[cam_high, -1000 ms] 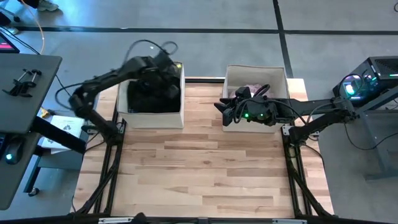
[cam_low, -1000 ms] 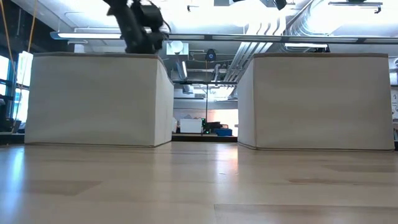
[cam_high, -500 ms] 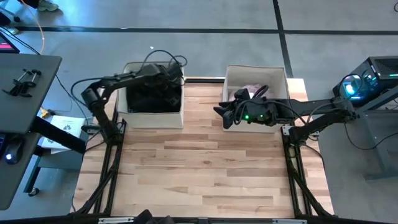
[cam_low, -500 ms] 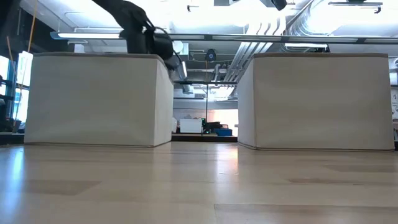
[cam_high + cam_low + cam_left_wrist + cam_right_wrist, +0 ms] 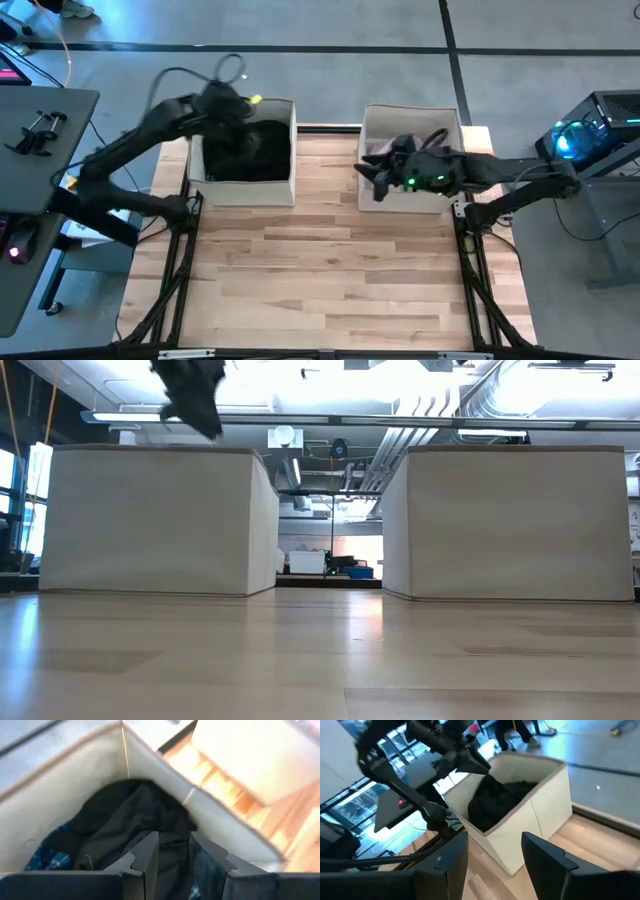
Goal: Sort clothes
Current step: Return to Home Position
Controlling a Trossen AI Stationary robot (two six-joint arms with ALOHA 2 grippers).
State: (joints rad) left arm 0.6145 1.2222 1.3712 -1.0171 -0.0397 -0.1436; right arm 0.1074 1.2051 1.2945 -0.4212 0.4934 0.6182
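— So, near to far: no garment shows on the tabletop (image 5: 320, 270) between its near edge and the bins.

— And the right gripper (image 5: 378, 178)?

— It hangs over the near-left corner of the right bin (image 5: 510, 520). Its fingers are partly open with nothing between them. What lies in that bin is mostly hidden under the arm.

— The clothes, then?

— They sit in both bins, at the tabletop's far edge. In the left one, the black garment (image 5: 135, 815) is heaped on top, and a navy patterned piece (image 5: 47, 860) peeks out beside it, against the bin wall.

— And the left gripper (image 5: 224, 99)?

— It is farthest back, above that bin and clear of the rim. Its fingers are parted by a narrow gap and grip nothing.

— So the sorting isn't done, and the retreat must wait. How should it go?

— Probably each arm should rise straight up before swinging back toward its own side. That way no finger catches a soft bin wall or drags cloth out. Keeping the fingers released would help, and so would a check that no fabric trails from the left one. A brushed rim could shift or tip a bin.
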